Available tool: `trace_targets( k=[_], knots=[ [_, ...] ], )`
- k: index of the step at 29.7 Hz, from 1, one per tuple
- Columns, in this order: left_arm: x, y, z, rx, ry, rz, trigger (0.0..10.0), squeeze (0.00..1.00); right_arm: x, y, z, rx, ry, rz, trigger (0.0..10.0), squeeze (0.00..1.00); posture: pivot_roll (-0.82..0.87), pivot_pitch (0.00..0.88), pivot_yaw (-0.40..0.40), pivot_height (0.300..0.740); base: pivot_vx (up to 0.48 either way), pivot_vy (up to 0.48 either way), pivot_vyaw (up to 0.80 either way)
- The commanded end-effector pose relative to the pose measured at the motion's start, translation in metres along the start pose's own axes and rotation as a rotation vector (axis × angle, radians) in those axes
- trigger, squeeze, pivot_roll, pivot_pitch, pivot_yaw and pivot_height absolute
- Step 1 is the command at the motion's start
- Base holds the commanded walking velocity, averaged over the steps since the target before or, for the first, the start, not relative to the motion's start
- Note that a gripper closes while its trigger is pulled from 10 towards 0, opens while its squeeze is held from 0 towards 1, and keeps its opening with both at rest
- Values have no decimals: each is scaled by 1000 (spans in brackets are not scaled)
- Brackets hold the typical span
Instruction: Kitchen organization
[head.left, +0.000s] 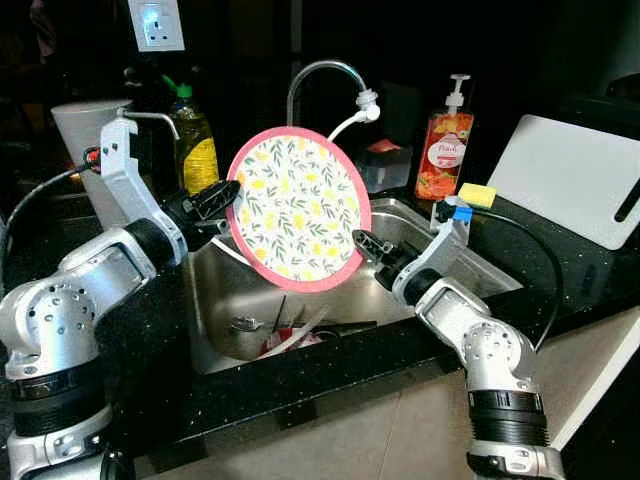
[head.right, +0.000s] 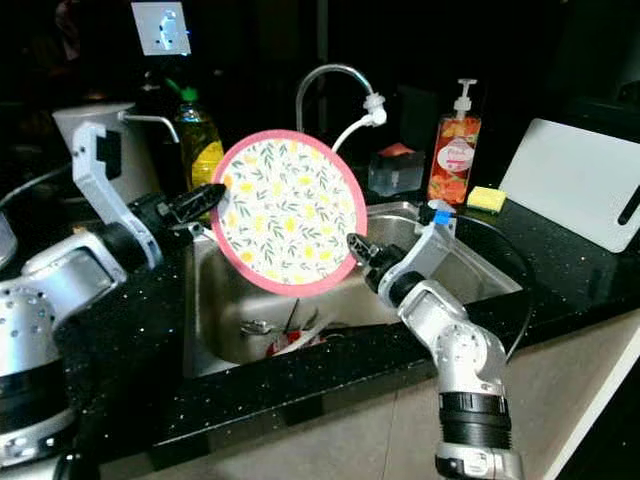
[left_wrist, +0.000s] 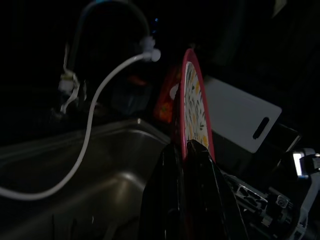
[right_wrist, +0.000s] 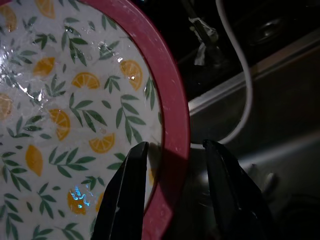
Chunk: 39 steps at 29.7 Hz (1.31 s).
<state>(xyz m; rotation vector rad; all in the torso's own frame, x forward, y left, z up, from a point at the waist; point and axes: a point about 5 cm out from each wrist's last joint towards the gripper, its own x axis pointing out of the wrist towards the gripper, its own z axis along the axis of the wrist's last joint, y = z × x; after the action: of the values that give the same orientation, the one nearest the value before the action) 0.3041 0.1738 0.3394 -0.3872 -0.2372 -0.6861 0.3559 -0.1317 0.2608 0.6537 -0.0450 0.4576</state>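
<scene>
Currently holding the plate upright on edge, mid-frame above the sink, face toward the head camera. My left gripper is pinched on its left rim; the left wrist view shows both fingers closed on the pink edge. My right gripper sits at the lower right rim, fingers apart and straddling the edge, not yet clamped. My guess: on-edge hold lets water run off into the basin and gives the right side a rim to take for a handover.

Plate is round, glossy, pink border, lemon-and-leaf print, droplets on the glaze, so likely slippery. Sink is brushed steel, with cutlery and dishes in the bottom. Counter is black speckled stone. Chrome tap is behind the plate, white chopping board at right.
</scene>
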Motion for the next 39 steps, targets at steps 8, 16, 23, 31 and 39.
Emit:
trace_targets(
  k=[8, 16, 23, 31, 39],
  knots=[
    [-2, -7, 7, 33, -39, -49, 10000, 0, 4, 23, 7, 129, -20, 195, 10000, 0, -44, 23, -9, 740, 0, 0, 0],
    [-2, 8, 1, 16, -18, 70, 10000, 0, -1, 33, 13, 138, -46, 286, 10000, 0, -41, 25, -14, 740, 0, 0, 0],
    [0, 24, -7, -47, 6, 176, 10000, 0, -3, 36, 16, 181, -69, 323, 0, 0, -40, 25, -11, 740, 0, 0, 0],
    [0, 32, -8, -70, 3, 221, 10000, 0, -5, 35, 17, 156, -78, 336, 10000, 0, -40, 24, -10, 740, 0, 0, 0],
    [1, 31, -7, -82, -11, 212, 10000, 0, -2, 28, 15, 56, -76, 245, 10000, 0, -44, 23, -8, 740, 0, 0, 0]
  ],
)
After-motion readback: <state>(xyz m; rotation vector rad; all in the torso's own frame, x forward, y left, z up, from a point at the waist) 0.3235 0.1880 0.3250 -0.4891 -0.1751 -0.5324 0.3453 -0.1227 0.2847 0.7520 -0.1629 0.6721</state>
